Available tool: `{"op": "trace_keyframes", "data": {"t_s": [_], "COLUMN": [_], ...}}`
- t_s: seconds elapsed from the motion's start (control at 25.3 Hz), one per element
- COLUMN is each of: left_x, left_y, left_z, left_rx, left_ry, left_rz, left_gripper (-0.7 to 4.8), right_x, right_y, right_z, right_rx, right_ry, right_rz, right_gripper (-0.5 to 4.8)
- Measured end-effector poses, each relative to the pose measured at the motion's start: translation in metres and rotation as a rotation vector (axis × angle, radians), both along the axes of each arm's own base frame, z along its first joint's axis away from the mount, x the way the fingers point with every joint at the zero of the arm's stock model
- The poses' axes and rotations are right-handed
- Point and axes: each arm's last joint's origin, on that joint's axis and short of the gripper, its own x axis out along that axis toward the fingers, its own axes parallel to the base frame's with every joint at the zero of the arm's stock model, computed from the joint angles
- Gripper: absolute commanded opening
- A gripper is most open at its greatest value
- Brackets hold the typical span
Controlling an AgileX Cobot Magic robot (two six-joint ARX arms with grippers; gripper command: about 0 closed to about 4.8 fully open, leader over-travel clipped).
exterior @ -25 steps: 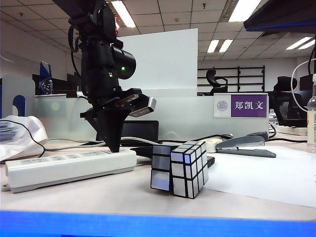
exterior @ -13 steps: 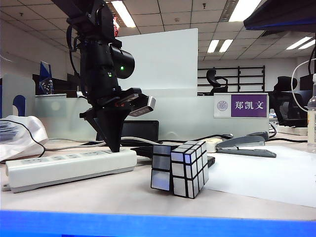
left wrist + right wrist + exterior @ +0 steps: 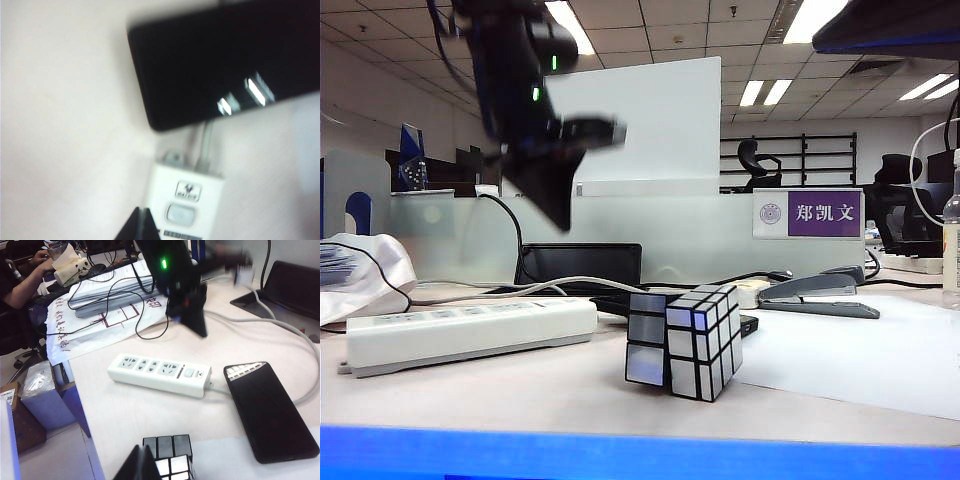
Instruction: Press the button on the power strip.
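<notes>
my left gripper (image 3: 558, 215) pinched shut, holding nothing, hanging clear above the power strip (image 3: 470, 333), button (image 3: 188, 373) untouched, my right gripper (image 3: 141, 456) shut high up to the right of the silver cube

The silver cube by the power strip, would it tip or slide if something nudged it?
The silver cube probably slides rather than tips: it sits flat on the table. Its layers look twisted out of line, so a push may turn them. The mirrored faces look slippery.

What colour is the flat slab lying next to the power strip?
Glossy black, seen best in the right wrist view: the phone-like slab beside the white power strip.
</notes>
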Motion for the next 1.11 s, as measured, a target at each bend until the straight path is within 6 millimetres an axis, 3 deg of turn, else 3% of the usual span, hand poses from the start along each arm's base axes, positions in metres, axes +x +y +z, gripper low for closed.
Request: {"op": "trace_keyframes", "data": {"t_s": [0.36, 0.63, 0.95, 1.11], "left_x": [-0.02, -0.048, -0.101, -0.127], "left_y": [0.004, 0.013, 0.04, 0.054], "left_z": [0.039, 0.1, 0.165, 0.184], "left_rx": [-0.229, -0.384, -0.429, -0.437], "left_ry": [0.027, -0.145, -0.349, -0.43], "left_rz": [-0.036, -0.091, -0.08, -0.066], "left_gripper": [-0.05, -0.05, -0.05, -0.05], "right_x": [0.0, -0.001, -0.001, -0.003], "right_y": [0.0, 0.0, 0.0, -0.001], "right_z": [0.001, 0.003, 0.013, 0.021], "right_rx": [0.002, 0.005, 0.062, 0.098], "right_ry": [-0.006, -0.014, -0.082, -0.141], "right_rz": [0.0, 0.0, -0.006, -0.007], "right_gripper": [0.0, 0.0, 0.0, 0.0]}}
